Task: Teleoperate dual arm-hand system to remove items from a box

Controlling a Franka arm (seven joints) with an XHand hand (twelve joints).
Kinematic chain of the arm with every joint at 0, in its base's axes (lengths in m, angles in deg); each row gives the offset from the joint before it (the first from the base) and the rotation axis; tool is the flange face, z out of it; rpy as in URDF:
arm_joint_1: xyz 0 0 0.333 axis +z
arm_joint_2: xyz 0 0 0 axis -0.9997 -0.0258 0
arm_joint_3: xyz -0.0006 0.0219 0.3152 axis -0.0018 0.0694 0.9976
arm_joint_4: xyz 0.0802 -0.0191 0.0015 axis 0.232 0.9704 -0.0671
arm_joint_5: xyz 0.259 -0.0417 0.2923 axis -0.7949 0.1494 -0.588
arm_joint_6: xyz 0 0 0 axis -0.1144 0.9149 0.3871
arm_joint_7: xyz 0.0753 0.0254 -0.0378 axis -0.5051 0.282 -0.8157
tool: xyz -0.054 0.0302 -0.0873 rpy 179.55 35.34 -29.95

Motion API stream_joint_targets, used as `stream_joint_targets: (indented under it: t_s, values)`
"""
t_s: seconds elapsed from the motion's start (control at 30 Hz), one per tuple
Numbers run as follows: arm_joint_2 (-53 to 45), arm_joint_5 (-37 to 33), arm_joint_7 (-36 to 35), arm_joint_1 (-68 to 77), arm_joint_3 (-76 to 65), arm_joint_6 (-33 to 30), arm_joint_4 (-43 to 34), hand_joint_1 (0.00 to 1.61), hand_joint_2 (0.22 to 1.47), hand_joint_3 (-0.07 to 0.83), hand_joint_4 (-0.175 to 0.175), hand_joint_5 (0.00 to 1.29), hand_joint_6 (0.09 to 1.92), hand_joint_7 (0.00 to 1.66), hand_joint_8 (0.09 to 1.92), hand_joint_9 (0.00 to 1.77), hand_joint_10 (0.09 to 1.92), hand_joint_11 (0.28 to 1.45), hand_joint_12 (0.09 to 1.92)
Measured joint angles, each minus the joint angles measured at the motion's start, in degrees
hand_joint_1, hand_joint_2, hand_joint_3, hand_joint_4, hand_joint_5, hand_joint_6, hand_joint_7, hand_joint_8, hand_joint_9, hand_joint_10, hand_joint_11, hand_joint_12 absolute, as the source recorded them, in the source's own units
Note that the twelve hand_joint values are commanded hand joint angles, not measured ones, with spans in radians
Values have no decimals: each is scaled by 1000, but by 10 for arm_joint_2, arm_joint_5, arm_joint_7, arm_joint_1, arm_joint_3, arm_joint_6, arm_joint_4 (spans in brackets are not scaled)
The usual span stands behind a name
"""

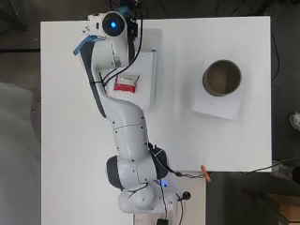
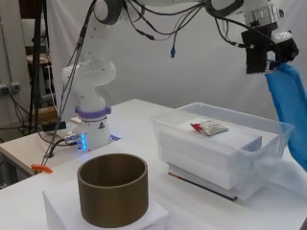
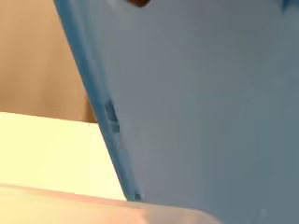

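Note:
A clear plastic box stands on the table, holding a white block with a red and white packet on top. My hand is high above the box's far end, shut on the top edge of a blue lid that hangs down beside the box. From overhead the arm covers the hand; only a strip of the blue lid shows left of the box, with the packet beside the arm. The blue lid fills most of the wrist view, above the box's rim.
A brown open cylinder stands on a white base at the table's right; in the side view the cylinder is at the front. A small orange clip lies at the table's near edge by the cables.

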Motion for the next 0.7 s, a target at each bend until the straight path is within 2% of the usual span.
stream_joint_targets:
  t_s: [0.07, 0.13, 0.3, 0.37, 0.47, 0.67, 0.7]
  values:
    - [43, 7, -3, 4, 20, 0, 58, 1221, 1192, 0, -162, 680, 1299, 1006, 1099, 1213, 1579, 887, 1852]
    - [69, 17, -2, 7, 33, 0, 83, 1218, 1191, 0, -151, 679, 1316, 1007, 1081, 1190, 1527, 829, 1788]
    - [105, -3, -75, 11, 55, 2, 140, 1220, 1186, 0, -148, 691, 1297, 1014, 1068, 1188, 1325, 760, 1671]
    - [140, -15, -111, 12, 59, 16, 167, 1219, 1189, 0, -150, 686, 1299, 1008, 1080, 1193, 1184, 726, 1608]
    - [186, -23, -128, 10, 55, 46, 205, 1218, 1188, 0, -146, 688, 1300, 1010, 1070, 1209, 998, 690, 1533]
    - [175, 21, -115, -97, 115, 39, 241, 1223, 1181, -1, -153, 699, 1279, 1023, 1055, 1228, 947, 695, 1531]
    - [163, 23, -119, -121, 130, 39, 246, 883, 1143, -5, -74, 592, 912, 864, 739, 1080, 683, 634, 1140]
